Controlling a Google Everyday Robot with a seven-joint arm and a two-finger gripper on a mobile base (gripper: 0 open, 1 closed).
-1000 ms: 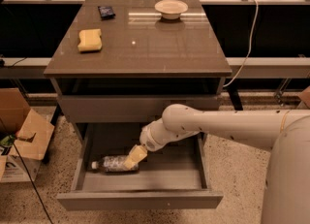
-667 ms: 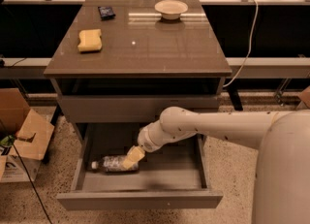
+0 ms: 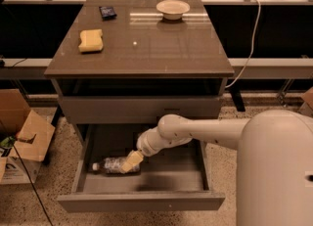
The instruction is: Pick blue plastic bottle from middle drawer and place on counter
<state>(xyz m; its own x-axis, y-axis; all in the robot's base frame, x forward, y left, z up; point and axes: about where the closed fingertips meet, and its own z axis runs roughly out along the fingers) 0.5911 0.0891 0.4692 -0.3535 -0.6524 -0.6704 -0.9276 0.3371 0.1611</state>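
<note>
The blue plastic bottle (image 3: 110,165) lies on its side on the grey floor of the open middle drawer (image 3: 142,201), near its left side, with its white cap pointing left. My gripper (image 3: 130,162) reaches down into the drawer from the right and sits at the bottle's right end, touching or overlapping it. The counter (image 3: 142,44) is the glossy dark top of the cabinet above the drawer.
On the counter lie a yellow sponge (image 3: 91,40) at the left, a small dark object (image 3: 107,11) at the back left and a white bowl (image 3: 172,9) at the back. A cardboard box (image 3: 22,137) stands on the floor at the left. A cable (image 3: 252,39) hangs at the right.
The gripper has edged a little to the left along the bottle. The bottle has not moved.
</note>
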